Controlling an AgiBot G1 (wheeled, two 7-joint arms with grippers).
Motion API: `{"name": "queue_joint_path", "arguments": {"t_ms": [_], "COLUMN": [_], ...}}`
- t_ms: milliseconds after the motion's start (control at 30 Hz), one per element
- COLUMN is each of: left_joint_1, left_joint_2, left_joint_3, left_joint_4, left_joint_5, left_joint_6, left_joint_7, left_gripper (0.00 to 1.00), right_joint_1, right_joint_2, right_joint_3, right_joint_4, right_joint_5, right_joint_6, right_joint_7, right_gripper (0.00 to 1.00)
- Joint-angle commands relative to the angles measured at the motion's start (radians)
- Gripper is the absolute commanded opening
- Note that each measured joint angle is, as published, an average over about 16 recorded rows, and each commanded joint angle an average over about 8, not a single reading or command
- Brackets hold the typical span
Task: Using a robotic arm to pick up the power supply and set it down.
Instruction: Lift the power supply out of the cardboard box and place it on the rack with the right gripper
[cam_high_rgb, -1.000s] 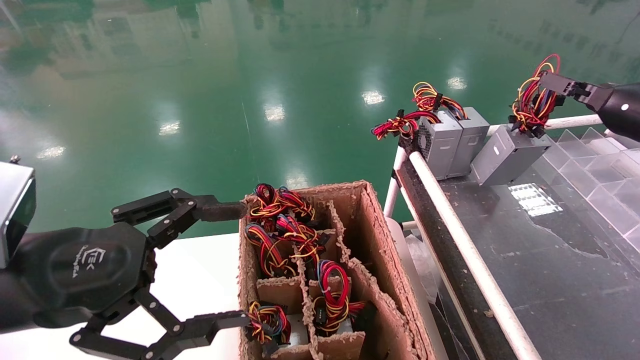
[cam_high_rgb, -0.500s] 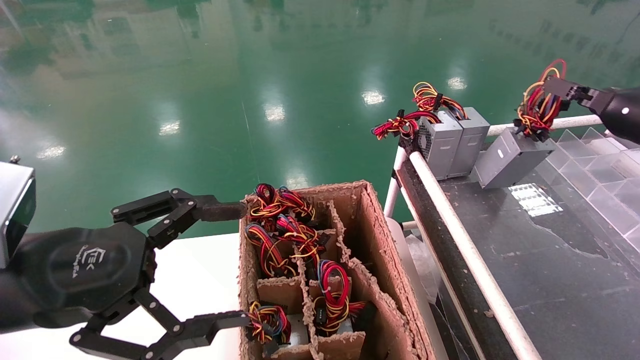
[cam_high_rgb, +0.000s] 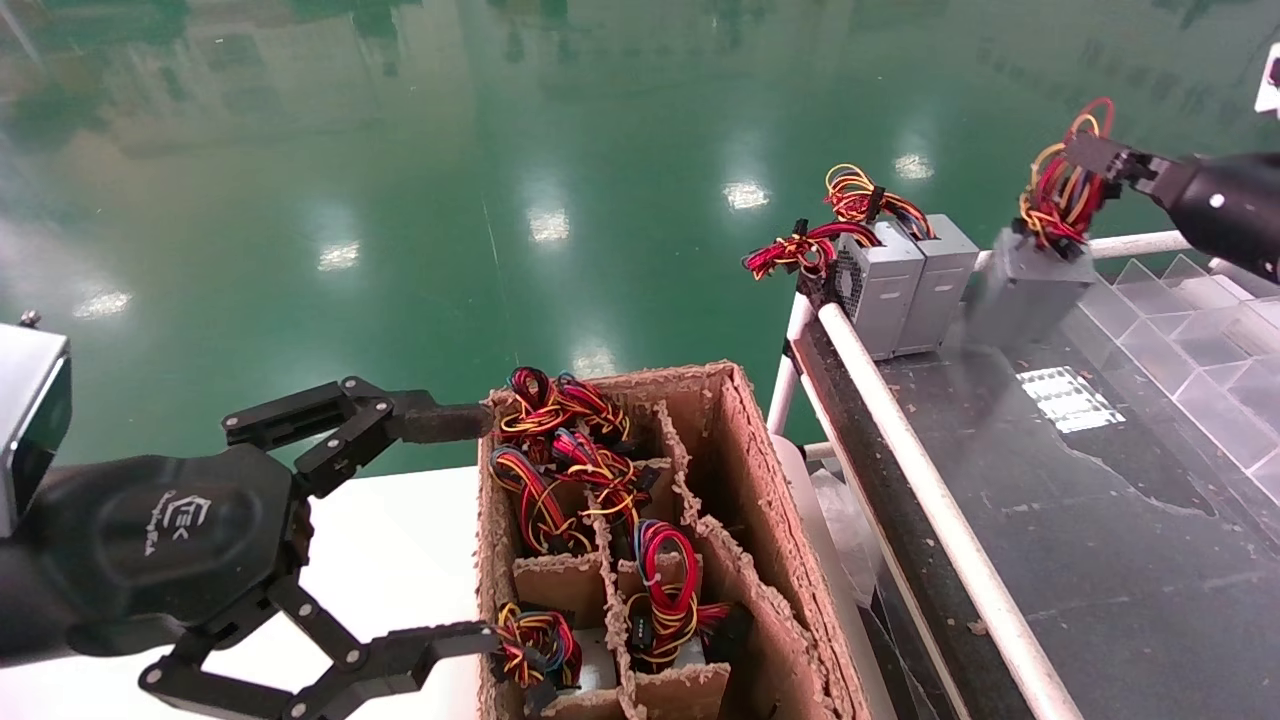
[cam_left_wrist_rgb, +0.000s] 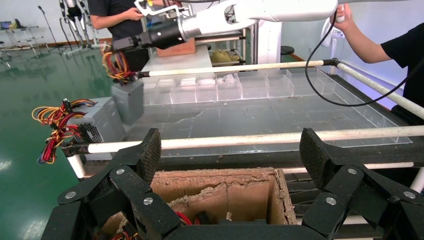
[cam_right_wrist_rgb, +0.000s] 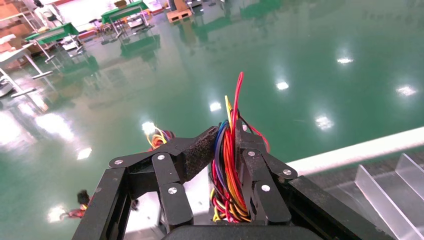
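**Q:** Where is the power supply?

**A:** The power supply (cam_high_rgb: 1030, 285) hangs below the right gripper (cam_high_rgb: 1085, 160), whose fingers (cam_right_wrist_rgb: 255, 170) are clamped on its wire bundle (cam_right_wrist_rgb: 227, 165). The grey box sits at the far end of the dark table (cam_high_rgb: 1100, 500), beside two more grey units (cam_high_rgb: 905, 280) standing at the far corner; whether it touches the tabletop cannot be told.

**Q:** And the other arm?

**A:** The left gripper (cam_high_rgb: 455, 530), fingers spread wide, is parked against the left side of a cardboard crate (cam_high_rgb: 760, 480) whose compartments hold more wired units.

**Q:** The setting?

**A:** White rails (cam_high_rgb: 930, 500) edge the table, clear dividers (cam_high_rgb: 1200, 340) line its right side, and a glossy green floor (cam_high_rgb: 500, 150) stretches beyond.
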Motion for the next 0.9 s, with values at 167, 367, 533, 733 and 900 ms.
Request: {"name": "queue_joint_path", "arguments": {"t_ms": [167, 367, 533, 733, 900], "left_joint_1": [0.0, 0.0, 0.0, 0.0, 0.0], "left_joint_2": [0.0, 0.0, 0.0, 0.0, 0.0], "left_joint_3": [0.0, 0.0, 0.0, 0.001, 0.001], "left_joint_4": [0.0, 0.0, 0.0, 0.0, 0.0], "left_joint_5": [0.0, 0.0, 0.0, 0.0, 0.0], "left_joint_6": [0.0, 0.0, 0.0, 0.0, 0.0], "left_joint_7": [0.0, 0.0, 0.0, 0.0, 0.0], "left_gripper": [1.0, 1.0, 1.0, 1.0, 1.0], "right_joint_1": [0.009, 0.0, -0.012, -0.022, -0.027], "right_joint_2": [-0.031, -0.047, -0.049, -0.049, -0.044], "right_joint_3": [-0.003, -0.008, -0.01, -0.009, -0.007], "right_joint_4": [0.0, -0.006, -0.01, -0.012, -0.011], "right_joint_5": [-0.005, -0.011, -0.014, -0.014, -0.011], "right_joint_6": [0.023, 0.03, 0.028, 0.026, 0.022], "right_joint_7": [0.005, 0.021, 0.038, 0.056, 0.071], "right_gripper": [0.0, 0.0, 0.0, 0.0, 0.0]}}
